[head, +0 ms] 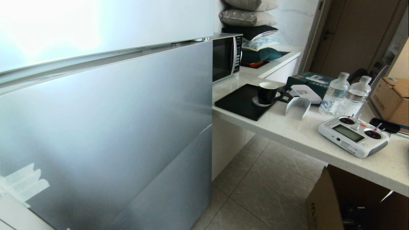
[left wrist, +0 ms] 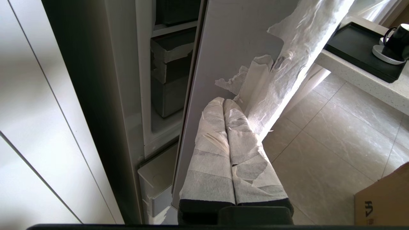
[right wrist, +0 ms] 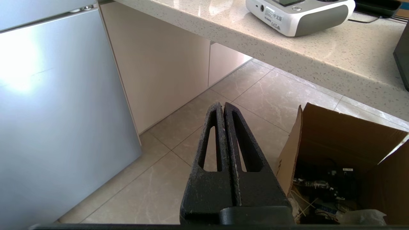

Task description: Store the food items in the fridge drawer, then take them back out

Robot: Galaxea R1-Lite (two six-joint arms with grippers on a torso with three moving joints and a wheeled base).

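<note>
The food items are out of view. The grey-blue fridge door (head: pixel 105 134) fills the left of the head view, where neither arm shows. In the left wrist view the door (left wrist: pixel 230 41) stands slightly ajar, and dark bins (left wrist: pixel 171 70) show through the gap beside it. My left gripper (left wrist: pixel 223 101), its fingers wrapped in white tape, is shut and empty. Its tips lie against the door's pale edge, by torn protective film (left wrist: pixel 297 57). My right gripper (right wrist: pixel 222 105) is shut and empty, hanging over the tiled floor (right wrist: pixel 179 150) to the right of the fridge.
A stone counter (head: pixel 287 134) juts out right of the fridge, with a microwave (head: pixel 225 57), a black tray (head: pixel 239 102) with a cup (head: pixel 266 92), two water bottles (head: pixel 335 94) and a white remote controller (head: pixel 354 135). An open cardboard box (right wrist: pixel 345 153) stands on the floor under it.
</note>
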